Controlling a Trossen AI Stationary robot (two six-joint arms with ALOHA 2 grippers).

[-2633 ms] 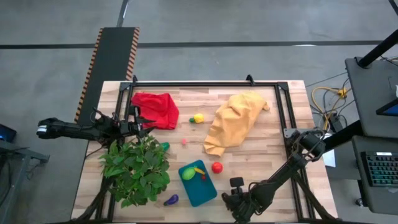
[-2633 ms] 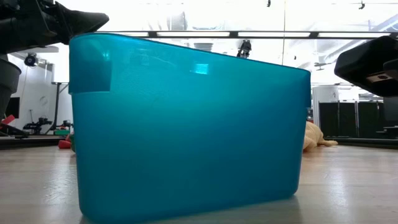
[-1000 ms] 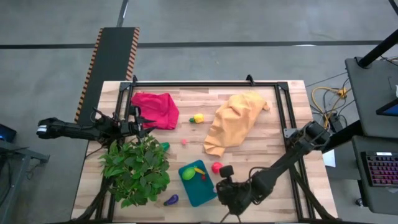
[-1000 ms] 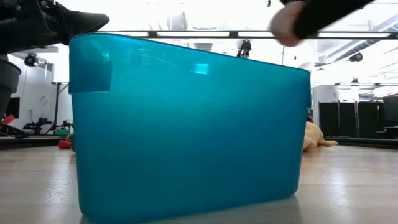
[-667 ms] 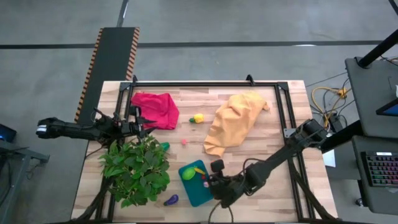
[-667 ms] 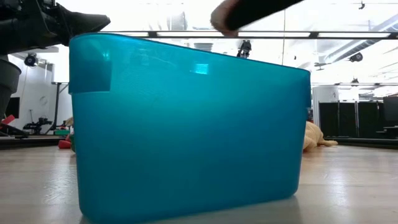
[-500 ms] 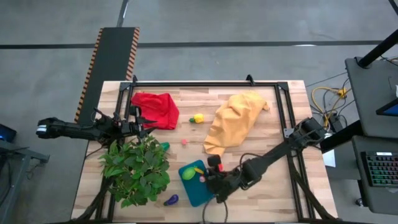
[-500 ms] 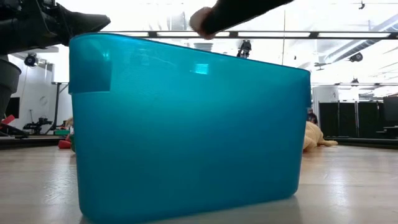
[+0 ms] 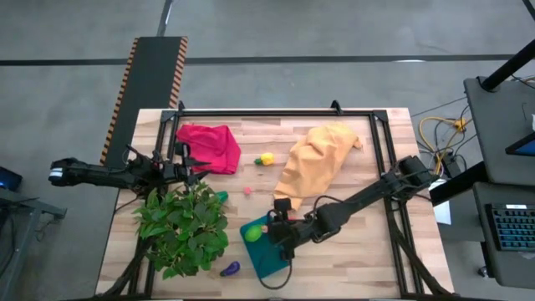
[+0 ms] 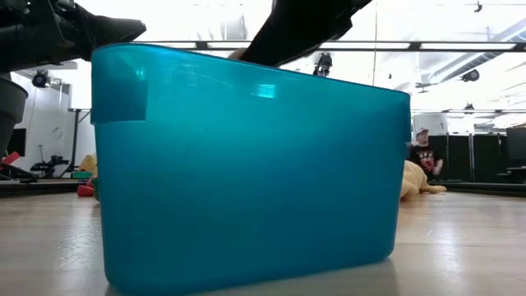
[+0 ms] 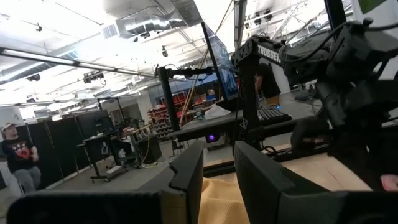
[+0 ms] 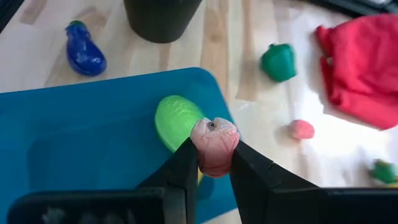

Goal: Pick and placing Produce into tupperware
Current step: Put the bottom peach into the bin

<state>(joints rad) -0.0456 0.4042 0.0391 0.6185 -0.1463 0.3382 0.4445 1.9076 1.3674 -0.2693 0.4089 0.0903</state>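
Note:
The teal tupperware lies near the table's front edge and fills the low view. It holds a green fruit and a yellow piece. My right gripper is over the tupperware, shut on a red-pink round fruit. A purple eggplant, a green pepper, a small pink piece and a yellow fruit lie on the table. My left gripper waits at the table's left edge, fingers a little apart and empty. My right gripper pinches the round fruit by its two opposite sides between the free ends of its two fingers. The fingers slant down from the table's right side. The fruit is lifted clear, above the tupperware's inside and right beside the green fruit.
A big leafy plant in a dark pot stands left of the tupperware. A red cloth lies at the far left and a yellow-orange cloth at the far middle. A person shows in the room behind.
My right gripper has gone toward the table's left edge and a little toward the far edge, picking up the red-pink fruit beside the tupperware's right side and carrying it to over its inside. It has risen over the rim. The fruit stays clear of the table.

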